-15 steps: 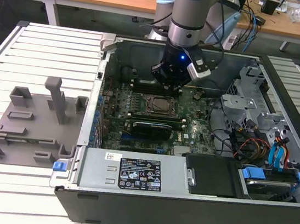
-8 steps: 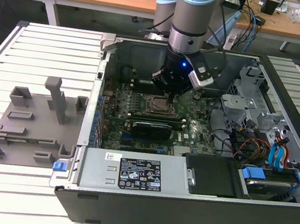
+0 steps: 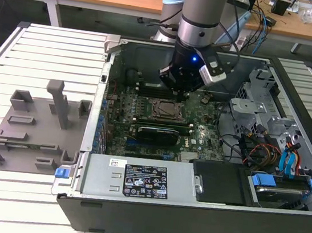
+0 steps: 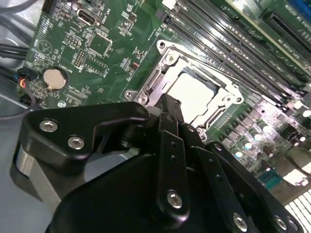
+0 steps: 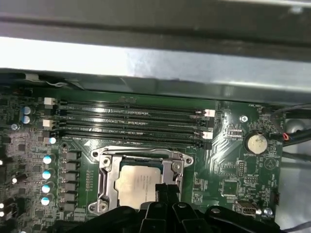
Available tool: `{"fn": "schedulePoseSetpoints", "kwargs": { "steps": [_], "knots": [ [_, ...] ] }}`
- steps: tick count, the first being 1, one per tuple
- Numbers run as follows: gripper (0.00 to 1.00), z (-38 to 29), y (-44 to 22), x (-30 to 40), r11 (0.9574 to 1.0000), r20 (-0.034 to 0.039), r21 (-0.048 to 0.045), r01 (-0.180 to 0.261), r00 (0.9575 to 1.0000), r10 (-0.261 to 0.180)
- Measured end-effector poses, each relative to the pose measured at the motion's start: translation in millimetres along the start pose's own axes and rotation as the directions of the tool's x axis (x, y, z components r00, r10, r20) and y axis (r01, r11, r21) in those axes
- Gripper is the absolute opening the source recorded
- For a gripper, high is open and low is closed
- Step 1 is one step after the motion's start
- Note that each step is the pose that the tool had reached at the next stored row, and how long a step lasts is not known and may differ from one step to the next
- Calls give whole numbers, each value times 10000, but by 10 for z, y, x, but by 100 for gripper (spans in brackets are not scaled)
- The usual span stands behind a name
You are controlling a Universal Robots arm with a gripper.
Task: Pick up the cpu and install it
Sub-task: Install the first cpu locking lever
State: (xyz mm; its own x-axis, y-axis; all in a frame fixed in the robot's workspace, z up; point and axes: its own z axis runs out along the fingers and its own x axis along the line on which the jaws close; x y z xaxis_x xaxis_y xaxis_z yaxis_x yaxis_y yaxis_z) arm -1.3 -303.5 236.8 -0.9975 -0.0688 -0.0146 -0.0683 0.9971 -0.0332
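- Step in hand: the flat square cpu with a silvery-white metal top (image 5: 137,185) lies inside the metal-framed square socket (image 5: 104,182) on the green motherboard (image 4: 73,53). Judged from this, the install stage is at or near seating.
- Black multi-link gripper (image 3: 182,89): it hangs over the socket in the exterior view. In both wrist views its dark fingers (image 4: 170,114) close to a narrow tip at the chip's edge. The jaws look clenched together, and they hold nothing.
- Next move calls for: small motion at the socket's frame, sideways too, since the chip already lies within the frame.
- Edges and room: black memory slots (image 5: 131,121) run just beyond the socket's far side. The grey case wall (image 5: 155,68) rises behind them. Open room lies straight above, and the grey plastic fixture tray (image 3: 27,134) sits well apart at the exterior view's left.
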Motion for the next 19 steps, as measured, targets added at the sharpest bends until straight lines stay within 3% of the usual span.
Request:
{"fn": "schedulePoseSetpoints", "kwargs": {
  "steps": [10,13,19],
  "knots": [
    [11,-230,-8,-4,10000,0,6,1,10000,-1],
    [11,-333,-11,-5,10000,0,10,1,10000,-1],
    [11,-351,-12,-5,10000,0,9,0,10000,0]
  ]
}}
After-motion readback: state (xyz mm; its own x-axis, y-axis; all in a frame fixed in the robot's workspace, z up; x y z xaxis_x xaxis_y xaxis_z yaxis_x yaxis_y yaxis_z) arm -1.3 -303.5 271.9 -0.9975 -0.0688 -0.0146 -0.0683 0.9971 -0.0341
